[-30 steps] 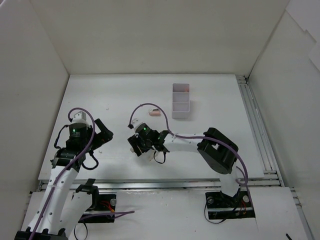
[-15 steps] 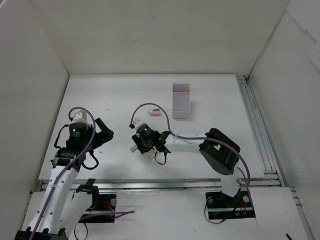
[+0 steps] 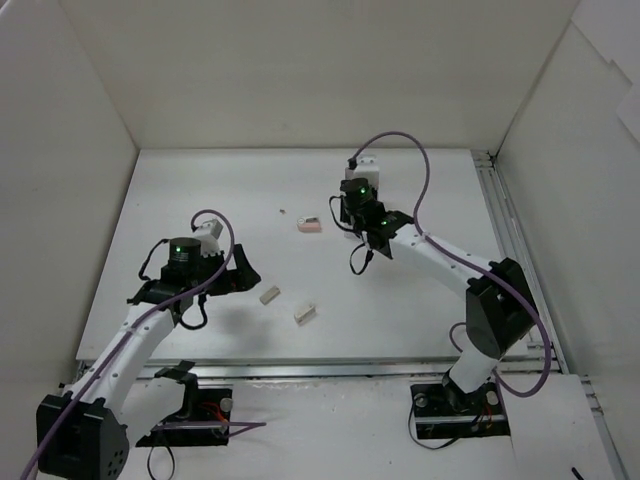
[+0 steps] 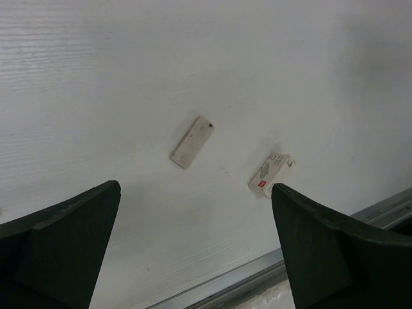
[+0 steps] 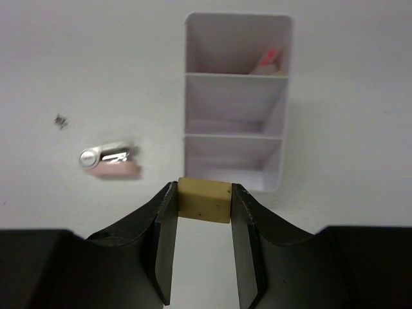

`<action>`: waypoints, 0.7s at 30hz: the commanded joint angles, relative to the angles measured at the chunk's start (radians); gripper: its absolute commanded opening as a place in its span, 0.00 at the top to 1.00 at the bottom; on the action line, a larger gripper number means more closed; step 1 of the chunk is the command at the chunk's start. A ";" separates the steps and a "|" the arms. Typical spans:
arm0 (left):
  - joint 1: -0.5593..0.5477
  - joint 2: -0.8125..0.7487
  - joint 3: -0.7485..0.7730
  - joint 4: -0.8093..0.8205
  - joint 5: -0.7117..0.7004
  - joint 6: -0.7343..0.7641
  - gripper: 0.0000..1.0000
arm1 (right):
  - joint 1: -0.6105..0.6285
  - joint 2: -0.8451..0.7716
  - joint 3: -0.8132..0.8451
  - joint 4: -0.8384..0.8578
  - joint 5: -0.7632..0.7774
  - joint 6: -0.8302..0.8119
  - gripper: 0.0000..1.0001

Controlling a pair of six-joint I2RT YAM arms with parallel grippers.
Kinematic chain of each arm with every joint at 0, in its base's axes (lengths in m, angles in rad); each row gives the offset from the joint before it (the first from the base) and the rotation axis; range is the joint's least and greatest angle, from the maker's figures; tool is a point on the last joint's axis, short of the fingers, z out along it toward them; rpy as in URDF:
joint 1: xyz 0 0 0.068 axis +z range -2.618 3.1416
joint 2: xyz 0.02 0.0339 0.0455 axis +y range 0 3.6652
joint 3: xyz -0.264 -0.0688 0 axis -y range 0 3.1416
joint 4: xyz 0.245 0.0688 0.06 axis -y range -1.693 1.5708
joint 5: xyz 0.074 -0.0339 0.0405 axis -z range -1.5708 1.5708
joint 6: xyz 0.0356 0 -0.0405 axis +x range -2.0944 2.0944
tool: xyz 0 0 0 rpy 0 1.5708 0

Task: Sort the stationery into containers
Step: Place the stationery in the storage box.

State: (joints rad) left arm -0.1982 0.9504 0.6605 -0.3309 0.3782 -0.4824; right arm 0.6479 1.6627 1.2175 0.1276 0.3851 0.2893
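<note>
My right gripper (image 5: 204,196) is shut on a tan block (image 5: 205,201) and holds it just in front of the near end of the white three-compartment container (image 5: 283,129). Pink sticks (image 5: 270,59) lie in its far compartment; the other two look empty. A pale pink eraser-like block (image 5: 111,166) with a metal piece on it lies left of the container, also in the top view (image 3: 310,226). My left gripper (image 4: 193,193) is open above the table. Ahead of it lie a cream block (image 4: 192,141) and a white labelled block (image 4: 271,174).
High white walls enclose the table. A metal rail (image 4: 257,270) runs along the near edge, close to the left gripper. In the top view the right wrist (image 3: 357,212) covers most of the container. Small dark specks (image 5: 61,120) lie left of the pink block.
The right gripper closed on the tan block and carried it from the table's middle back to the container. The left arm swung right toward the cream and white blocks.
</note>
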 commanded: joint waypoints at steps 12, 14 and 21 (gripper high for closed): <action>-0.107 0.105 0.094 0.107 0.014 0.208 0.00 | -0.149 0.207 0.306 -0.039 0.184 0.086 0.85; -0.116 0.117 0.102 0.105 0.004 0.214 0.00 | -0.162 0.221 0.312 -0.037 0.157 0.103 0.85; -0.116 0.197 0.139 0.096 -0.036 0.206 0.00 | -0.162 0.252 0.309 -0.031 0.098 0.125 0.81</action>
State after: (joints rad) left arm -0.3088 1.1290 0.7307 -0.2790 0.3641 -0.2939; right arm 0.4904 1.9221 1.4757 0.0589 0.4927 0.3885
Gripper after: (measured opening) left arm 0.996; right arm 0.314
